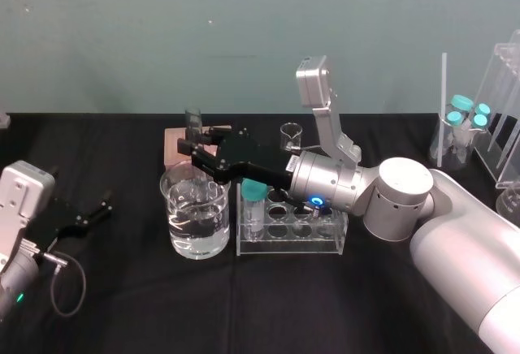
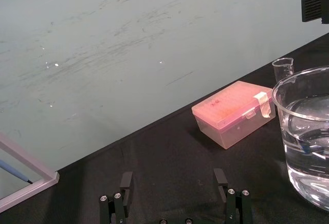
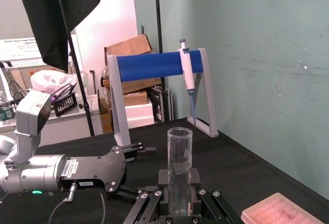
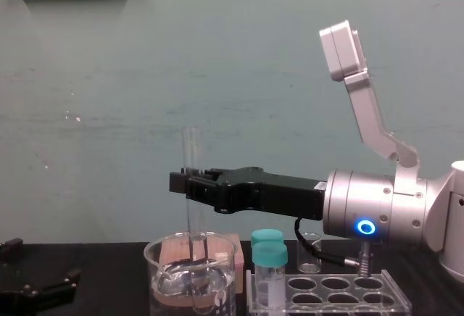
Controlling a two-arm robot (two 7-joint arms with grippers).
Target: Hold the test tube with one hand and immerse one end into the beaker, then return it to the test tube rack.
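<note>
The test tube [image 4: 191, 158] stands upright over the beaker [image 4: 190, 280], and my right gripper [image 4: 187, 183] is shut on its middle. The tube's lower end reaches down inside the beaker, to well below the water's surface. In the head view the right gripper [image 1: 195, 149] reaches left over the beaker [image 1: 195, 222], with the open top of the test tube [image 1: 192, 116] above the fingers. The right wrist view shows the test tube [image 3: 179, 162] clamped between both pads. The test tube rack [image 1: 292, 236] sits just right of the beaker. My left gripper [image 2: 174, 183] rests open on the table at the left.
A pink tip box [image 1: 172, 144] and a tiny beaker [image 1: 291, 134] stand behind the beaker. A teal-capped vial [image 1: 255, 204] sits in the rack's left end. A clear stand with several capped vials [image 1: 467, 118] is at the back right.
</note>
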